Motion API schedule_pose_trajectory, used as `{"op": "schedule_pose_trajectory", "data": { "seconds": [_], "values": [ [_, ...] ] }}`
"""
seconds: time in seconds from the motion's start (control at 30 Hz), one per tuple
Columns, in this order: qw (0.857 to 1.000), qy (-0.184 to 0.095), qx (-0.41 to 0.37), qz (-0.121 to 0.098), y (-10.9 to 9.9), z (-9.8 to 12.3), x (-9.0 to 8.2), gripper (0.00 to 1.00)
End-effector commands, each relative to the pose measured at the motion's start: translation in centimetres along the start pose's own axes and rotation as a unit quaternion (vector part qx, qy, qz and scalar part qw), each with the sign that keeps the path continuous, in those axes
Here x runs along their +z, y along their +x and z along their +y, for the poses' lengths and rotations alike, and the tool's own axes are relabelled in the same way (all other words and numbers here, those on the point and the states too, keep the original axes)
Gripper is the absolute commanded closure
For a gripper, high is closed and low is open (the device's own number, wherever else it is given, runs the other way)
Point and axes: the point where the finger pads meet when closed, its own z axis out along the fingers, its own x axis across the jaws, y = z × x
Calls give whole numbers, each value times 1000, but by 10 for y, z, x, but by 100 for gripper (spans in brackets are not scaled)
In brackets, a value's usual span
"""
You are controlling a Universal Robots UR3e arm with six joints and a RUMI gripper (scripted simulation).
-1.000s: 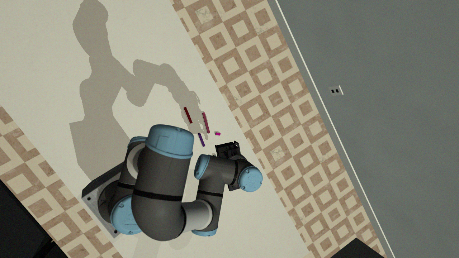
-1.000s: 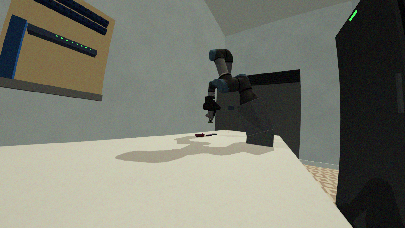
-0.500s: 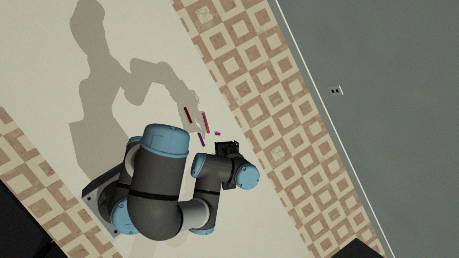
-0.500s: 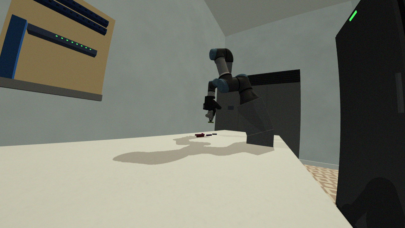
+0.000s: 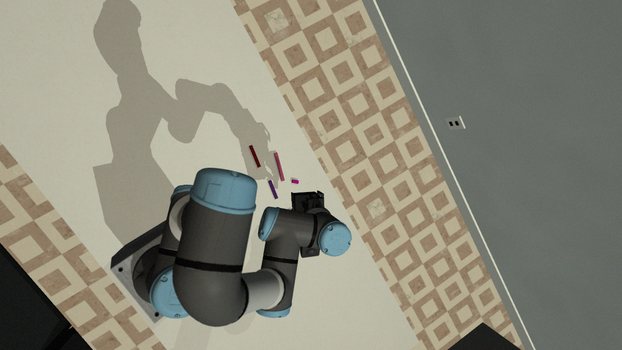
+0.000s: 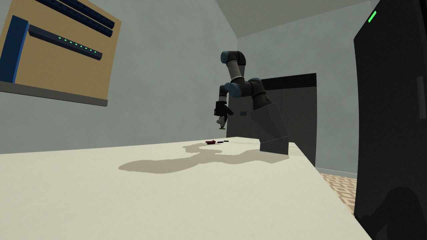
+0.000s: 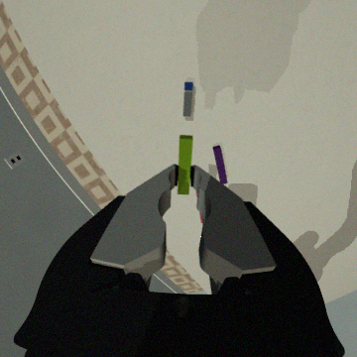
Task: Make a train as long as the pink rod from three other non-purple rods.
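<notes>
My gripper (image 7: 184,167) is shut on a lime rod (image 7: 184,164) and holds it well above the table; it also shows in the exterior view (image 6: 222,127). In the wrist view a grey rod (image 7: 187,103) lies on the table ahead with a blue rod (image 7: 188,85) at its far end, in one line. A purple rod (image 7: 219,164) lies to the right of the fingers. In the overhead view the pink rod (image 5: 278,166), a red rod (image 5: 254,155), the purple rod (image 5: 272,189) and a small magenta rod (image 5: 294,181) lie near the gripper (image 5: 306,201). The arm hides the grey and blue rods there.
The robot base (image 5: 143,278) stands at the table's near edge. The table's right edge (image 5: 348,208) runs close beside the gripper, with tiled floor beyond. A dark cabinet (image 6: 391,119) stands at the right in the exterior view.
</notes>
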Motion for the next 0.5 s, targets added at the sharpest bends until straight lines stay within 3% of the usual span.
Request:
{"op": "schedule_pose_trajectory", "data": {
  "seconds": [0.0, 0.47],
  "values": [
    [1000, 1, 4, 0, 0, 0, 3, 100],
    [1000, 1, 5, 0, 1, 0, 22, 100]
  ]
}}
